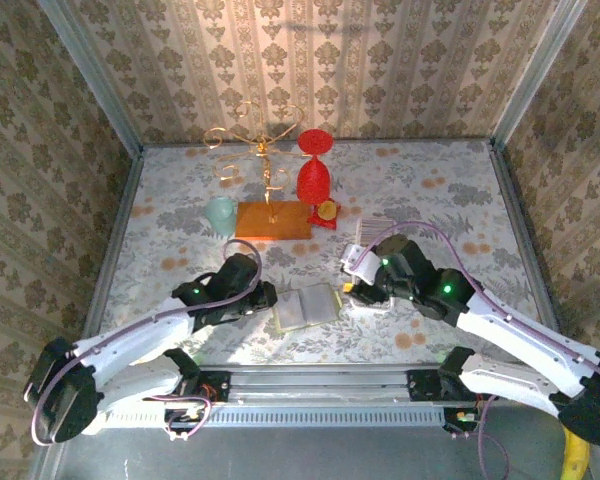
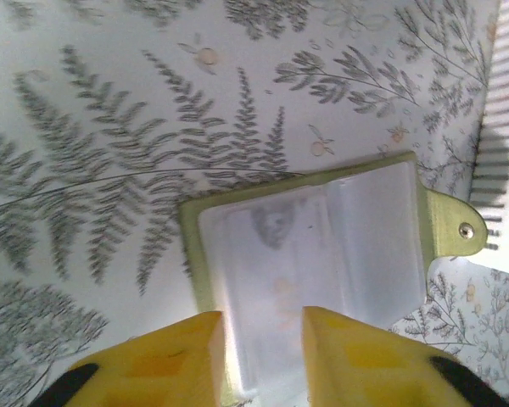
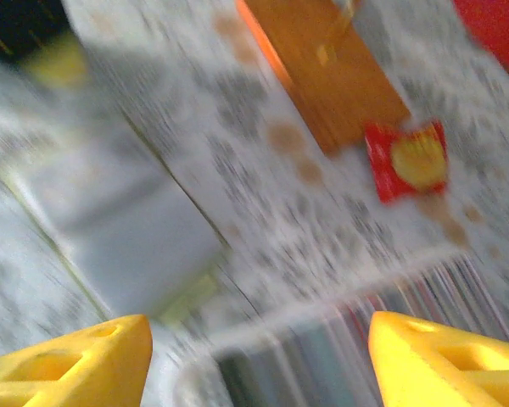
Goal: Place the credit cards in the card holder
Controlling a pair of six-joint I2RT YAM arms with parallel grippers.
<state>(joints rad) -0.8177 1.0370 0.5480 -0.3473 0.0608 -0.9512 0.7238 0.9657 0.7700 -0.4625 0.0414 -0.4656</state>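
Fingertips of the left gripper hover slightly parted well above the holder, and its clear sleeve shows in the gap. They do not pinch it. The holder lies flat on the table, green-edged, with something pale inside its sleeves, too hazy to name. The right gripper is spread wide with nothing between its fingers, just right of the holder. Ahead of it, blurred, thin pinkish and bluish edges that look like the cards stand in a white slotted rack. Farther off lie a red packet and an orange base.
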